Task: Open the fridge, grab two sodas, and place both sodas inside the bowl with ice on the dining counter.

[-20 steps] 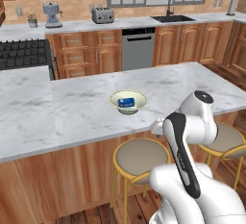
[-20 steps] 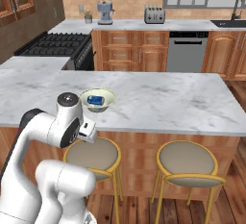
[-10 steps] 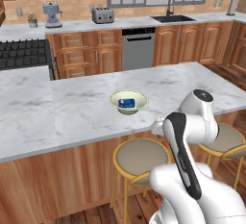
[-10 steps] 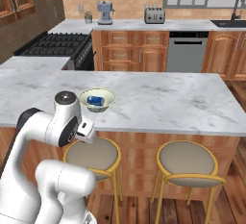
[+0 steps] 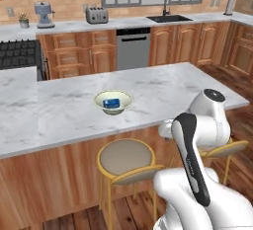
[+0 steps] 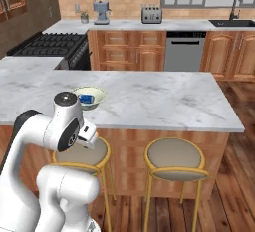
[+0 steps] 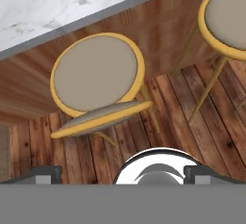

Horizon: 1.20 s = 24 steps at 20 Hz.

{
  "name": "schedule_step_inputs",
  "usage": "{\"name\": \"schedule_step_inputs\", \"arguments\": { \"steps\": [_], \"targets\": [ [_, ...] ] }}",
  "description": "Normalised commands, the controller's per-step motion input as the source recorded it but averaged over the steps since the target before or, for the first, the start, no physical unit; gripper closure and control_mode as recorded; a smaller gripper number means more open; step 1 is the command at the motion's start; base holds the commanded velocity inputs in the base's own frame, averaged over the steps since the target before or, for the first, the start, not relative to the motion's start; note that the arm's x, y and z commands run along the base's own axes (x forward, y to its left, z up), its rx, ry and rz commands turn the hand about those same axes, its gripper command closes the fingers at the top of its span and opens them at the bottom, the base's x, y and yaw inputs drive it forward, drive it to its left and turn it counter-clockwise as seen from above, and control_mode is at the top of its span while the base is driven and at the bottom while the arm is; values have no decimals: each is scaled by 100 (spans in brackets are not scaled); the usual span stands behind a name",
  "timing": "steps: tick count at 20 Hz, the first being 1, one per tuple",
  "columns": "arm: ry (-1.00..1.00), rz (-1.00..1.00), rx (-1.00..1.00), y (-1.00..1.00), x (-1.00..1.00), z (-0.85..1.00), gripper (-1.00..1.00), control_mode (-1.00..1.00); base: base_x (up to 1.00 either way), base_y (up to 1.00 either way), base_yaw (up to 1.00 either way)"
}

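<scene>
One bowl sits on the marble dining counter, with one blue can in it. Two stools stand below. The far wall worktop carries one toaster and one coffee machine.

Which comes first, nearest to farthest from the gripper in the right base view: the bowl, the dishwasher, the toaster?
The gripper hangs open by the dining counter's near edge.
1. The bowl, on the dining counter just beyond the gripper.
2. The dishwasher, under the wall counter, off to the right.
3. The toaster, on top of the wall counter at the back.
</scene>
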Motion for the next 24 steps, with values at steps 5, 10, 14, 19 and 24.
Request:
{"name": "schedule_step_inputs", "arguments": {
  "steps": [5,10,14,19,24],
  "targets": [
    [0,0,0,0,0,0,-100,100,2,-87,-3],
    [0,0,0,0,0,0,-100,100,16,-93,-1],
    [0,0,0,0,0,0,-100,100,19,-96,0],
    [0,0,0,0,0,0,-100,100,21,-83,0],
    [0,0,0,0,0,0,-100,100,41,-75,0]
  ]
}}
